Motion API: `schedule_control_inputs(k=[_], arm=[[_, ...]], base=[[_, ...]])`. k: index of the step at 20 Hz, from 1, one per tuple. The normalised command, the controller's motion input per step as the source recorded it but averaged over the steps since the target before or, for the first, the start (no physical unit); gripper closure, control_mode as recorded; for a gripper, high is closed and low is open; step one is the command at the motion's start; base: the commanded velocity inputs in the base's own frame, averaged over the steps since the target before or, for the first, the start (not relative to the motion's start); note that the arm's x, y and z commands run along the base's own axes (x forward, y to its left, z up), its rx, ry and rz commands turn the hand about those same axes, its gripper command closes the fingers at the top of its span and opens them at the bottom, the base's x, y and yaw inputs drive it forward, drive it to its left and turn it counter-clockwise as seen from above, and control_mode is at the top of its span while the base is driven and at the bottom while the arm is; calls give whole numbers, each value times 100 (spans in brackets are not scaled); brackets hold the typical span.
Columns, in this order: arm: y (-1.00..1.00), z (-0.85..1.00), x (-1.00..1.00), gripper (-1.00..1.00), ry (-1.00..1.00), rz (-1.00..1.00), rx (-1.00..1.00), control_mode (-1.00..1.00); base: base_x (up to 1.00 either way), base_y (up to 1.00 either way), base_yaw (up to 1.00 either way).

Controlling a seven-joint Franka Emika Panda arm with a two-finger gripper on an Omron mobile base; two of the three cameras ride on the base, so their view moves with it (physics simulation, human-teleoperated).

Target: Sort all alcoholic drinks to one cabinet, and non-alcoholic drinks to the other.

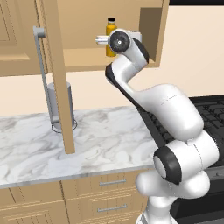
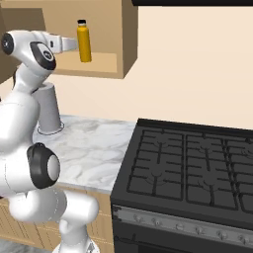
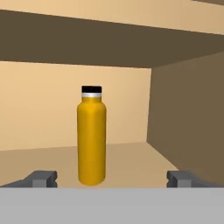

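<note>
Now the orange bottle stands upright on the floor of the narrow cabinet, near its back wall. Just short of it at 6 o'clock in the hand view, the pincer is released, fingertips spread wide, touching nothing. Below, a grey cylinder sits on the marble tabletop.

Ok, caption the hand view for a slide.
Open gripper facing the upright orange bottle on the narrow cabinet shelf.

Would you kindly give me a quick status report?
Tool open, empty. Orange bottle upright on narrow cabinet shelf, just ahead of fingertips. Nothing in the way.
</note>
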Motion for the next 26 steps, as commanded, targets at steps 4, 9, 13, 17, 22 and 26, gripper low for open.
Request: schedule_control_inputs(k=[4,9,13,17,22,26], arm=[[0,0,-74,-100,4,-8,0,-100],[-13,0,-72,-100,5,-7,0,-100],[-31,-9,-77,-100,4,-6,4,-100],[-32,-21,-81,-100,1,-5,4,-100],[-34,-18,-84,-100,0,-2,3,-100],[-36,-17,-88,-100,0,0,3,-100]], base=[[0,0,0],[0,0,0],[0,0,0],[0,0,0],[0,0,0],[0,0,0]])
